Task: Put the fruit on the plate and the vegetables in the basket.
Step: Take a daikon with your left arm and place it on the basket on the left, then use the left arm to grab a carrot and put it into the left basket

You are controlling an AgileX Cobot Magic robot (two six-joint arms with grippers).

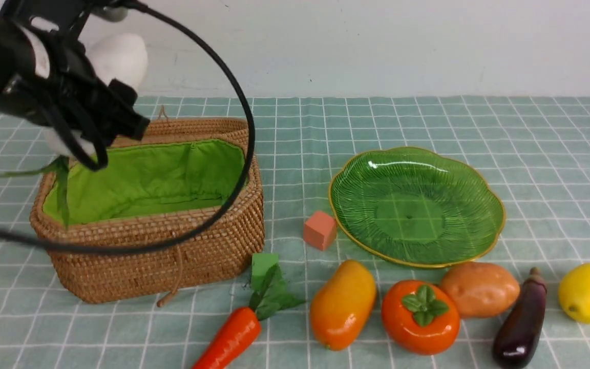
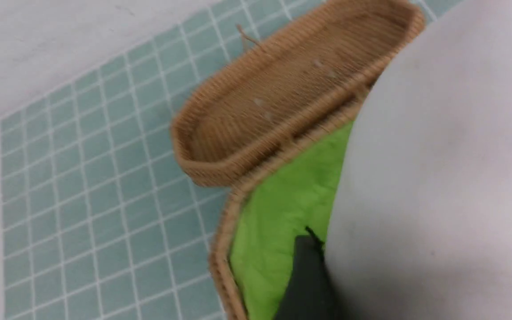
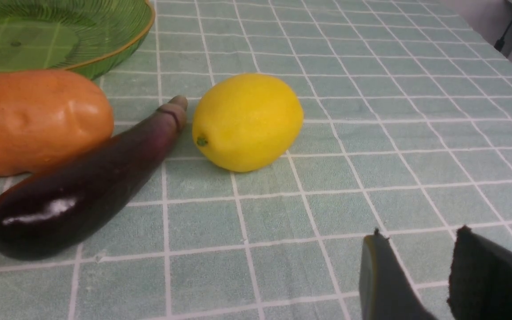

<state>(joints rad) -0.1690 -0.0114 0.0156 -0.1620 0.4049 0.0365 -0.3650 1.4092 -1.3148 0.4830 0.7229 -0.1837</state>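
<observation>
Hanging in the upper left of the front view, the left gripper (image 1: 90, 136) is clamping the white radish (image 1: 121, 59) over the left end of the basket (image 1: 172, 256), and the radish's leaves are trailing across the wicker rim there. Let go from here, the radish is probably going to drop onto the green lining. The black cable (image 1: 246, 128) is looping across the basket's mouth and may snag it. At the lower right of the right wrist view, the right gripper (image 3: 418, 240) is standing parted and empty, near the lemon (image 3: 247, 122).
</observation>
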